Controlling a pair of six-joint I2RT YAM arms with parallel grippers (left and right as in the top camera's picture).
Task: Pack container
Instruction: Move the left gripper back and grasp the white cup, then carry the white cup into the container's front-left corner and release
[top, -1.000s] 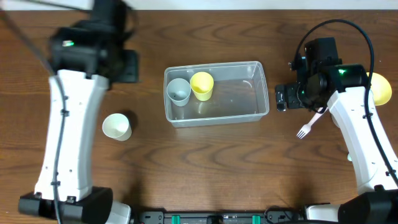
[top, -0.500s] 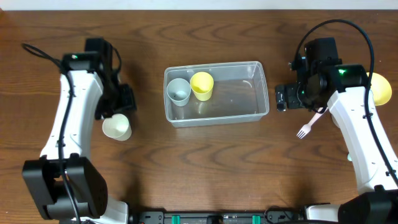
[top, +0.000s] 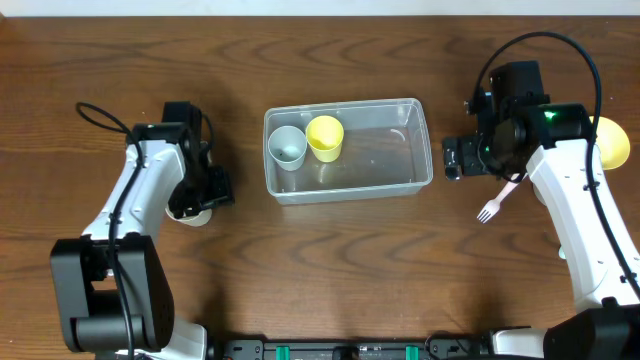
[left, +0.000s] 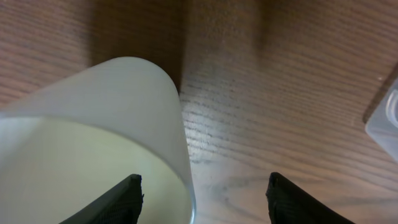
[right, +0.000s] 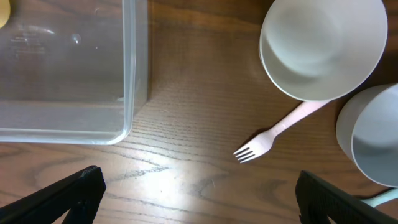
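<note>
From above, the left gripper (top: 205, 190) hides most of a pale cup (top: 186, 214) on the left of the table (top: 330, 270). The left wrist view shows more. The gripper is spread open, one finger (left: 121, 199) over the cup's mouth, the other over the wood, with the cup's wall between them.

The clear bin (top: 350, 194) sits mid-table. At its left end a grey cup (top: 288, 146) and a yellow cup (top: 325, 138) stand side by side.

The right gripper (right: 199, 205) hangs wide open, holding nothing, just right of the bin. A pink fork (right: 273, 134) lies near. Only the right wrist view shows a white bowl (right: 323, 46) and a white dish (right: 373, 137); from above the arm hides them. Only the top view shows a yellow bowl (top: 614, 142) far right.
</note>
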